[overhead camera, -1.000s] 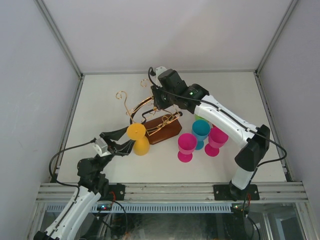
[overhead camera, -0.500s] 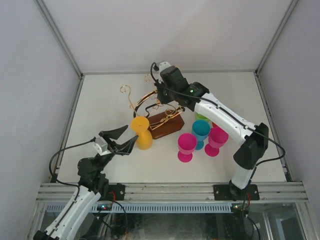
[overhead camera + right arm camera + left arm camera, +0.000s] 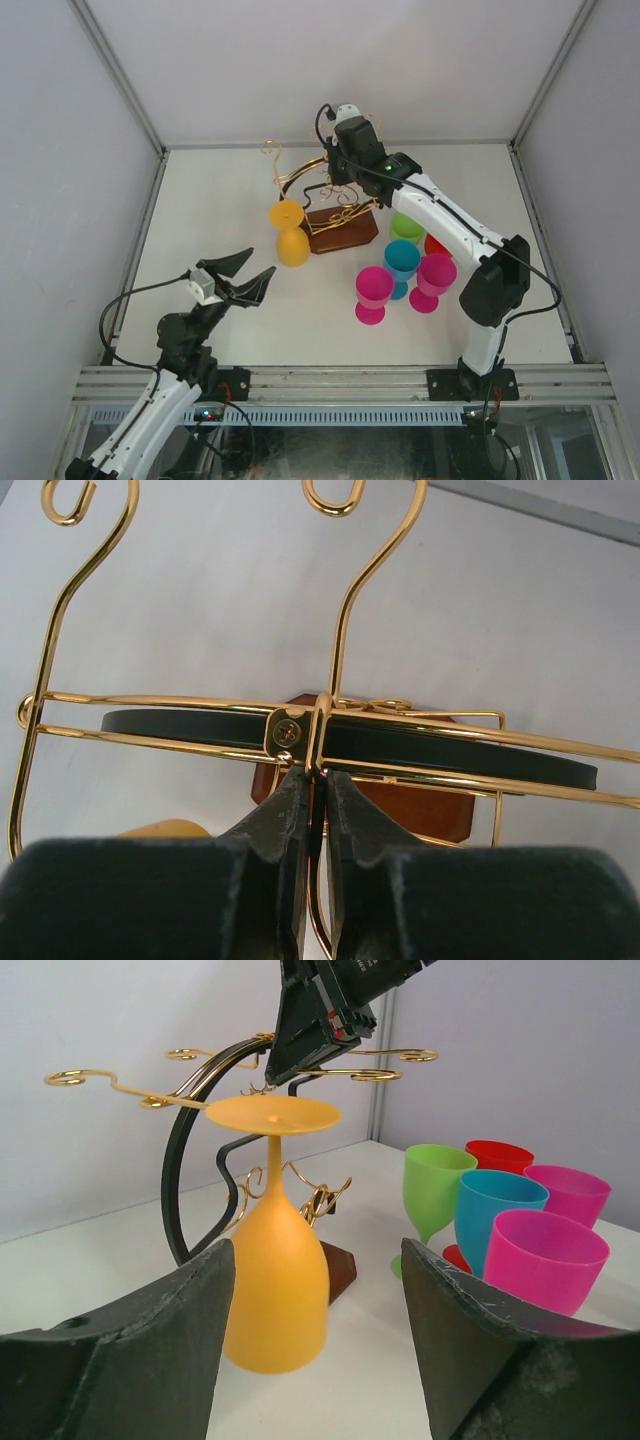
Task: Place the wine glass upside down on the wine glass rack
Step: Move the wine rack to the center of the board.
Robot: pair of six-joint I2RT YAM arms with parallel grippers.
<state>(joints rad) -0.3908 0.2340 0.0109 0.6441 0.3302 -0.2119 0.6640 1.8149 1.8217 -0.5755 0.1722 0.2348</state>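
White counter (image 3: pixel 200 220): wine glass (image 3: pixel 292 245) hangs upside down off the wine glass rack (image 3: pixel 345 228), left fingers (image 3: pixel 130 1350) spread clear, right fingers (image 3: pixel 285 815) pinching its top wire; a jolt there could shake the glass loose.

White table (image 3: pixel 200 215), enclosed by pale walls at left, right and far sides. Standing on it: the wine glass rack (image 3: pixel 345 228), set on its brown wooden base far of centre; nearer and to the right, a close cluster of upright goblets: near magenta goblet (image 3: pixel 373 290), right magenta goblet (image 3: pixel 435 275), blue goblet (image 3: pixel 402 260), green goblet (image 3: pixel 406 226), red goblet (image 3: pixel 435 243).
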